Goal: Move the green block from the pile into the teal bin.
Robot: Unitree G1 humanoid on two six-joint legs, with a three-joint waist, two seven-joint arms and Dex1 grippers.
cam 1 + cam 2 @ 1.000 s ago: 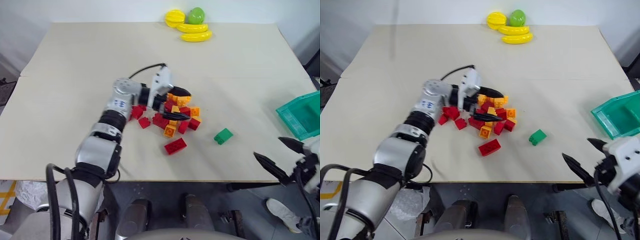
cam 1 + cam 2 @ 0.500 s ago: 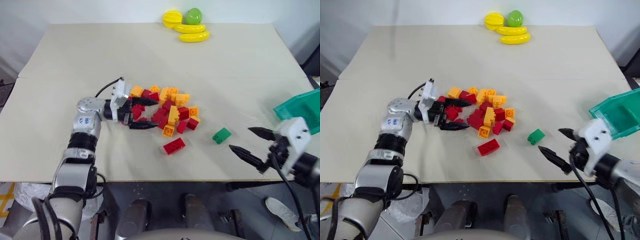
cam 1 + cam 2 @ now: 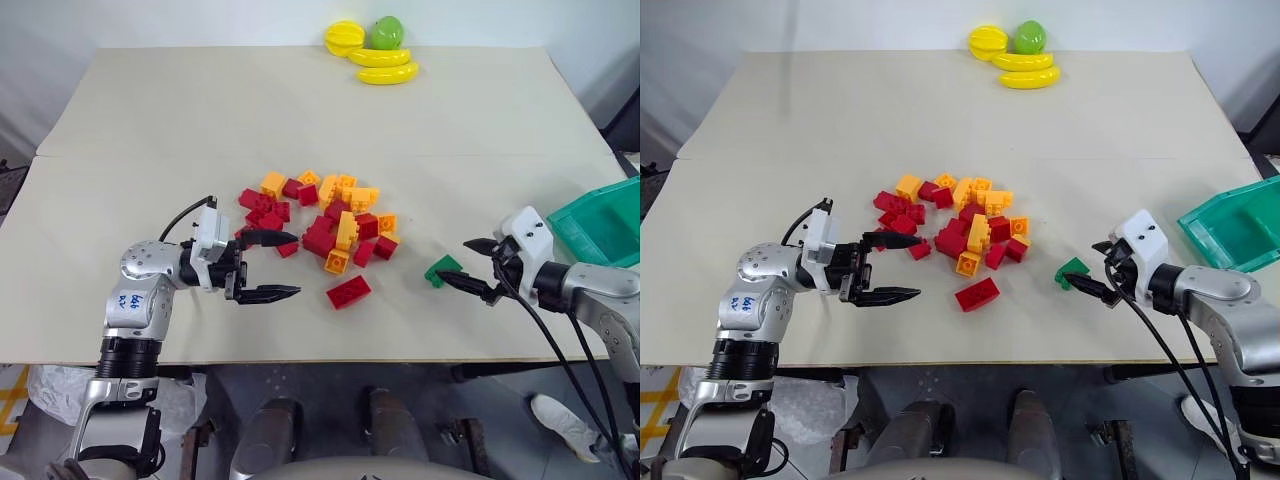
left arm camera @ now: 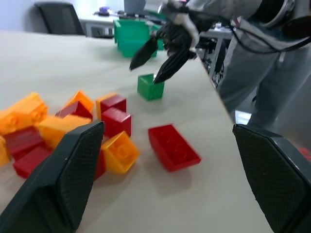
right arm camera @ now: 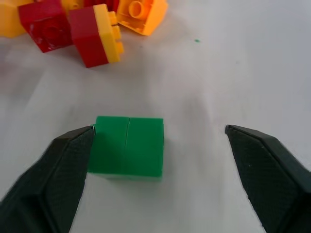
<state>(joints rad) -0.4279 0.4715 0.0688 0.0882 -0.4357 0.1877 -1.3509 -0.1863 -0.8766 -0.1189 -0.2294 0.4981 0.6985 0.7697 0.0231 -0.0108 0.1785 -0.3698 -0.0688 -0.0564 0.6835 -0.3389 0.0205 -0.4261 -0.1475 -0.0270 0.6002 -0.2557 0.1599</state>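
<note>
1. Green is sitting apart from the rest: the green block [image 3: 441, 270] is lying alone on the worktop [image 3: 150, 150], just to the right of the pile [image 3: 325, 220], so it can be taken without disturbing other bricks.
2. Reaching in from the right of the pile, the right gripper [image 3: 478, 265] is straddling the green block with its jaws standing wide; one finger is just beside or touching the block's side, the other is well clear, and nothing is gripped yet. Judging by this, it is lining up to close.
3. At the near left edge of the pile, the left gripper [image 3: 273, 265] is hanging fully spread and empty, pointing toward the bricks, seemingly keeping out of the way.
4. A red brick [image 3: 349, 291] is lying loose at the pile's near edge, left of the green block.
5. Well to the right of the pile, at the worktop's edge, the teal bin [image 3: 606, 225] is waiting.
6. Far beyond the pile, toy fruit [image 3: 375, 50] is resting at the back edge.
</note>
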